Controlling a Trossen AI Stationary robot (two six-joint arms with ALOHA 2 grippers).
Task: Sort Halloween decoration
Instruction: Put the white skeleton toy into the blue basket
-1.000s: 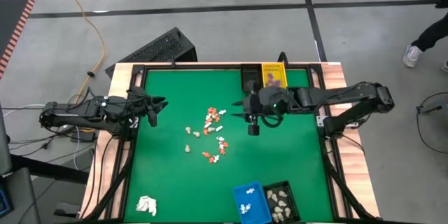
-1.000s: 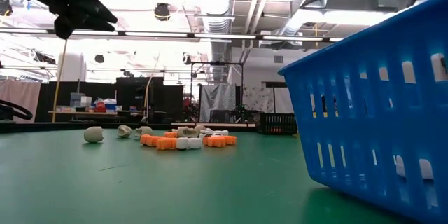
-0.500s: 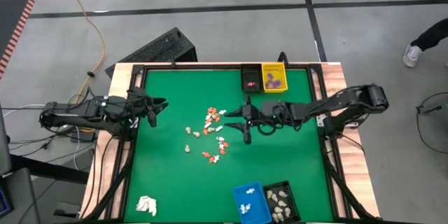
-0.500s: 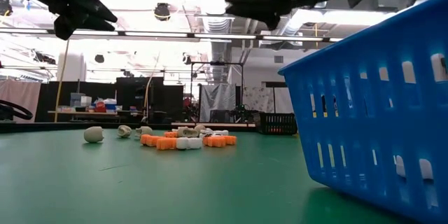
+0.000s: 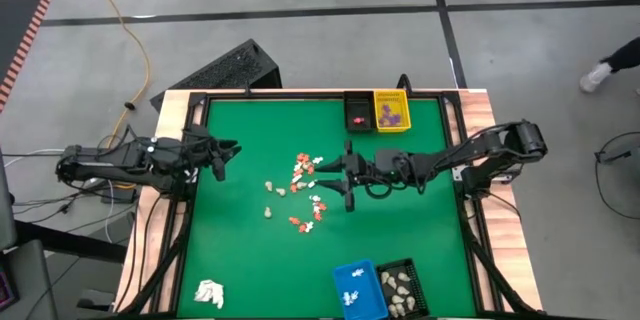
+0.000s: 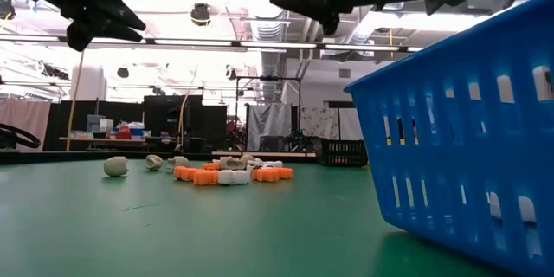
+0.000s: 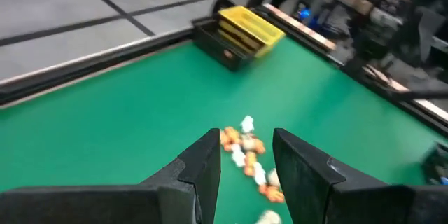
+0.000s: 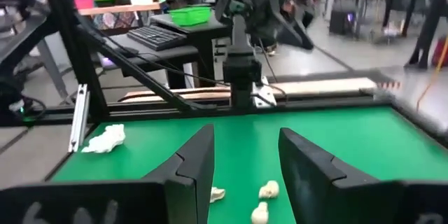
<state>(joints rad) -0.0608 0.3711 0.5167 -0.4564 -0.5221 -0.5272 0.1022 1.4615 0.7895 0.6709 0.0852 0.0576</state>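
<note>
On the green desk [image 5: 240,250] the Halloween decoration [image 5: 304,192] lies as a loose scatter of tiny orange, white and cream-beige pieces near the middle, a little toward the left half; from the low view the same pieces [image 6: 227,173] form a short row on the green surface, with a couple of beige ones set apart at one end. The right end effector [image 5: 338,182] reaches out over the desk from the right side and hangs above the right edge of that scatter, its fingers [image 8: 189,171] parted with an empty gap between them and nothing held. The left end effector [image 5: 218,158] waits above the left edge of the desk, well apart from the pieces, its fingers [image 7: 203,168] also parted and holding nothing. At the far edge of the desk a black bin [image 5: 357,112] and a yellow bin [image 5: 391,110] stand side by side, touching; a small red piece shows in the black one and purple pieces in the yellow one. At the near edge a blue basket [image 5: 357,288] holding white pieces sits just beside a black basket [image 5: 402,285] holding beige pieces. A white wadded lump [image 5: 209,293] rests in the near left corner, far from everything else.
</note>
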